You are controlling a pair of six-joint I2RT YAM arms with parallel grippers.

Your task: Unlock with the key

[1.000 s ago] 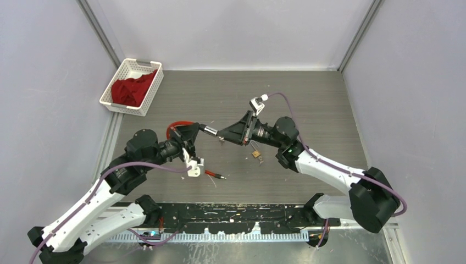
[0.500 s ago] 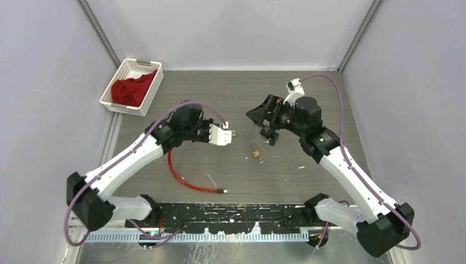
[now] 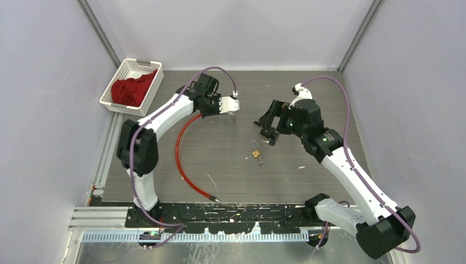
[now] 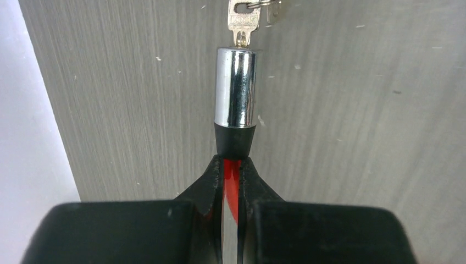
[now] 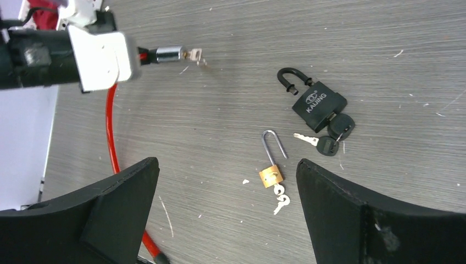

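Your left gripper is clamped on the red cable, right behind the black collar of the chrome lock barrel. The barrel sticks straight out ahead of its fingertips. The key sits in the barrel's far end, bow out, on a ring (whatever else hangs there is cut off at the frame edge).

Your right gripper is spread wide and holds nothing, hovering well off on the barrel's key side. Below it, between its fingers, is a brass padlock whose shackle looks open, with small keys beside it. A black padlock lies just beyond. Neither is your target, I think.

My read of the step: key turned, lock opened, left gripper now setting it down. The free plug end of the cable lies loose near the arm bases, so the lock is already open.

Next, open the left gripper to let go of the lock and keep the right one clear. The left grip is on cable, not barrel.
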